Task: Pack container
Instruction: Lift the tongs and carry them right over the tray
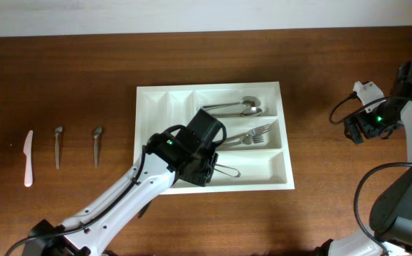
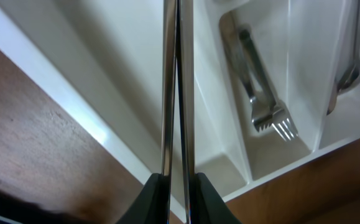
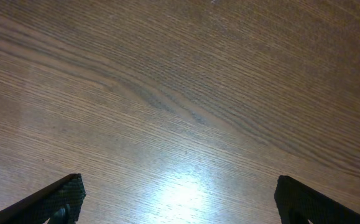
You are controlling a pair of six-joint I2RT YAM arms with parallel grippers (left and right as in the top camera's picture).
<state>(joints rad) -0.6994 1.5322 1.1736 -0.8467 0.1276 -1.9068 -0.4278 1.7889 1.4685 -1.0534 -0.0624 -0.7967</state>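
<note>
The white container (image 1: pixel 143 99) lies in the middle of the table. Its top wide compartment holds two spoons, its middle one holds forks (image 1: pixel 254 136). My left gripper (image 1: pixel 216 169) is over the bottom wide compartment. It is shut on a metal utensil with two thin arms (image 2: pixel 178 93), whose looped end (image 1: pixel 228 171) pokes out over that compartment. The left wrist view shows the container's wall (image 2: pixel 124 143) and the forks (image 2: pixel 270 115). My right gripper (image 3: pixel 180 199) is open and empty over bare wood at the far right (image 1: pixel 355 131).
A white plastic knife (image 1: pixel 28 158) and two metal spoons (image 1: pixel 57 146) (image 1: pixel 97 146) lie in a row on the table at the left. The two narrow container compartments at its left side look empty.
</note>
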